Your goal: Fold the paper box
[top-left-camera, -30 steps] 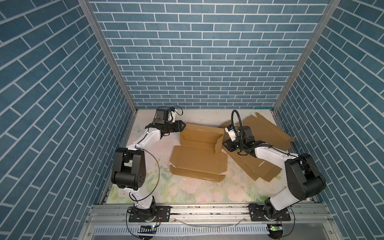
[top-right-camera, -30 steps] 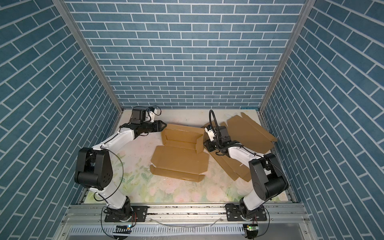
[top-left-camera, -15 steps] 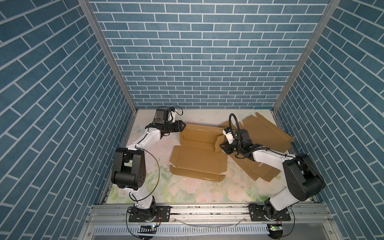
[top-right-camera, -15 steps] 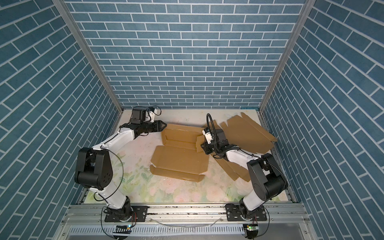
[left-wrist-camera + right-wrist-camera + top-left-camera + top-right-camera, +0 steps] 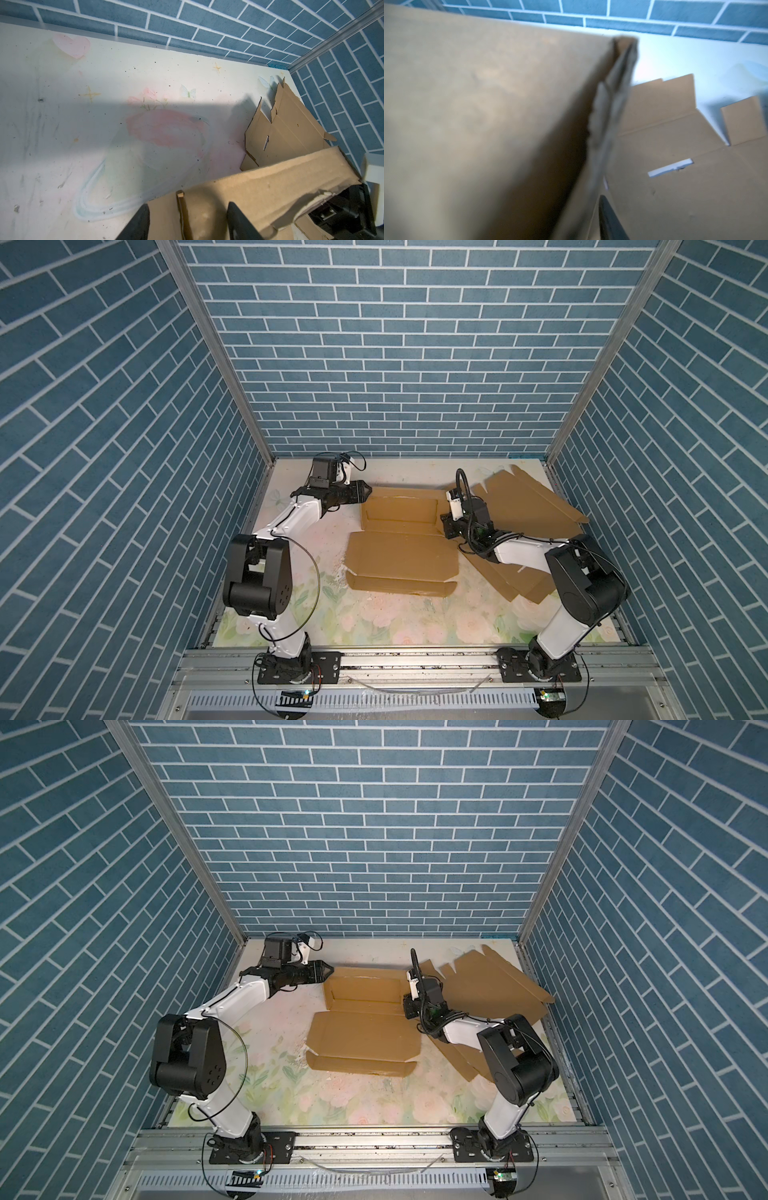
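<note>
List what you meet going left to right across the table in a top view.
left gripper, jaws apart → paper box → right gripper at the box's right wall → flat cardboard sheets

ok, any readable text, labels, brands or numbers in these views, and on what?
None readable in any view.
Half-folded brown cardboard box: plain, no print.
Flat brown cardboard sheets: plain.
Pastel floral table mat: drawings only, no lettering.
Blue brick-pattern walls: no signs.

Half-folded brown paper box [image 5: 401,556], open-topped
</note>
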Tool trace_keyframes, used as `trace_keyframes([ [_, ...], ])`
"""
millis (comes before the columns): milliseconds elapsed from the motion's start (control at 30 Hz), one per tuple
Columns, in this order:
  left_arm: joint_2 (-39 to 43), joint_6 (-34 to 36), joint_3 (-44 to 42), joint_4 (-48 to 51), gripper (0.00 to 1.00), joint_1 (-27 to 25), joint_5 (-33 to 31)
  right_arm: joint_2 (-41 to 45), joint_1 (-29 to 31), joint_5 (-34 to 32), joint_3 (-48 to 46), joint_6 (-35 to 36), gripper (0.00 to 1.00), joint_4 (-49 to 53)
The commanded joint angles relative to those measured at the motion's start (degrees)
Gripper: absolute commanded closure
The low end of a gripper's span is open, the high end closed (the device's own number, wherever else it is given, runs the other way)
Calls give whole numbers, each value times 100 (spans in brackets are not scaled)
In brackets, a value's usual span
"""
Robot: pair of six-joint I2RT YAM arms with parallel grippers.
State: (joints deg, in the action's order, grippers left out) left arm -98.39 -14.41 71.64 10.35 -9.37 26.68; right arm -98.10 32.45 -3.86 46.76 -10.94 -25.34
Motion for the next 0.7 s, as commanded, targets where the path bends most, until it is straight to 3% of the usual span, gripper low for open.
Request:
trace_keyframes([
  [0,-257,76,-141,494,41,-13,-100,-304,166,-1277,157,-216,76,-419],
  [300,-277,52,-151,451,41,-30,-54,-1067,644,-3083,788,-426,79,-303],
  [400,-277,36,-159,442,42,-39,-52,-1286,740,-3682,1169,-766,92,335],
  [433,-275,52,-159,455,42,-39,-47,-1345,746,-3811,1280,-888,100,543],
  [667,-259,46,-151,444,42,-38,-45,-1394,771,-3864,1415,-1248,100,989],
])
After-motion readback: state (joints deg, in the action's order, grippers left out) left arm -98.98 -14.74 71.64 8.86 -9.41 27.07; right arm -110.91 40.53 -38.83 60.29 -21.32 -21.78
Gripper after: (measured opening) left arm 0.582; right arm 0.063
